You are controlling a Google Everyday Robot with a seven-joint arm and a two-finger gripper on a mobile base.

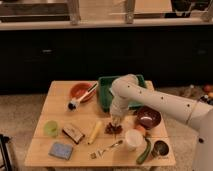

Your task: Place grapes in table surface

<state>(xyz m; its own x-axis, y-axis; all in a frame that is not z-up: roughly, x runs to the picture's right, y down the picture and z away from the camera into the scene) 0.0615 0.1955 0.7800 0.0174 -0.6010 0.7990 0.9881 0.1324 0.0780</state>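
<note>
While the white arm reaches down over the middle of the table (60, 95), the gripper (116, 120) hangs just above the grapes (113, 129); whether its fingers are apart or together cannot be told. The grapes lie on the bare wood between a banana (95, 132) and a white cup (133, 139), with a maroon bowl (148, 118) to the right and a green tray (106, 94) behind.

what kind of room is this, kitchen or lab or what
Probably a kitchen-style test room. A long counter over dark cabinets runs behind a wooden table surface set with a maroon bowl, a white cup and a fork. The robot's gripper hangs just over the grapes.
</note>
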